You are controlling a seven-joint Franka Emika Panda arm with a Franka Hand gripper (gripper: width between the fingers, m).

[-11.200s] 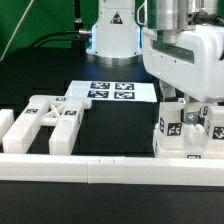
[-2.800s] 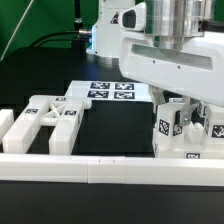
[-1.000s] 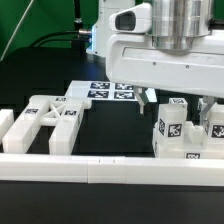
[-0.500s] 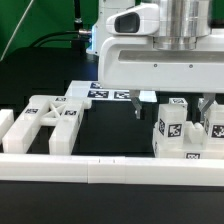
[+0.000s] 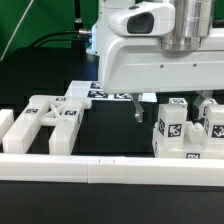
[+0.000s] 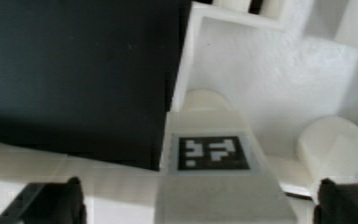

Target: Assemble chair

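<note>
Now fingers (image 5: 137,109) spread wide, empty, poised over tagged white block (image 5: 170,128); cut-out frame (image 5: 44,112) lies well apart on black bench (image 5: 110,132).

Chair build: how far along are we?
Partway. Done: two tagged legs stand upright in the seat; the cut-out frame lies apart from the tagged blocks behind the border rail. In hand: nothing; the gripper hangs open over the blocks, above a tagged piece in the wrist view. Left: finishing the left leg's screwing, then joining the cut-out frame.

White chair blocks (image 5: 177,104) bear black-and-white square tags (image 5: 167,128) on black table (image 5: 105,135).
</note>
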